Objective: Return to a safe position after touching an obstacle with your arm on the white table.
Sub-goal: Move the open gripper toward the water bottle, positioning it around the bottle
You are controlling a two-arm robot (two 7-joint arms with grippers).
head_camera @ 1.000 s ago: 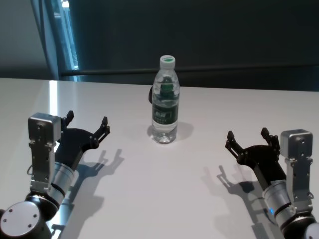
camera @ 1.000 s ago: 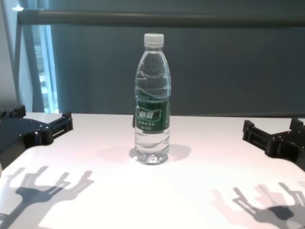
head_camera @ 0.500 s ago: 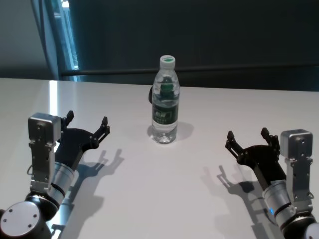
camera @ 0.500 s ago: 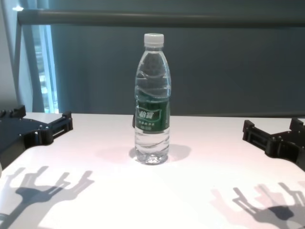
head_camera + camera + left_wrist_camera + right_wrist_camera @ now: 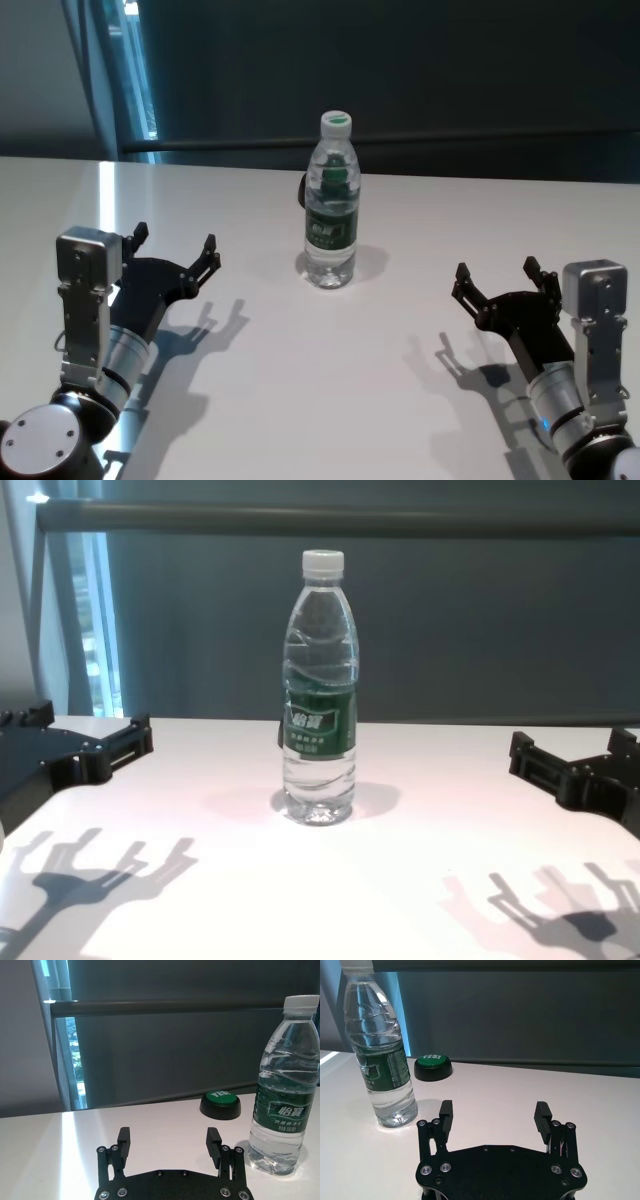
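- Upright near the middle of the white table stands the water bottle, clear plastic with a white screw cap and a dark green label band bearing white lettering; nothing touches it.
- Seen from the head camera, the bottle sits toward 12 o'clock of the table, the two arms flanking it lower down at about 8 and 4 o'clock.
- Left gripper: it hovers just above the tabletop at roughly 8 o'clock from the bottle, well apart from it, its black fingers spread wide with nothing between them. Its shadow falls on the table beside it.
- Right gripper: it hangs low over the table at roughly 4 o'clock from the bottle, also well apart, fingers spread and holding nothing, with a forked shadow below.
- Each forearm carries a silver box-shaped housing close behind the claw.
- From the left wrist camera, the spread fingertips point toward the far edge of the table, and the bottle stands off to one side of them, not between them.
- A round button, green-topped with white letters on a black base, rests on the table behind the bottle, near it but apart.
- Beyond the table's far edge runs a dark wall with a horizontal rail.
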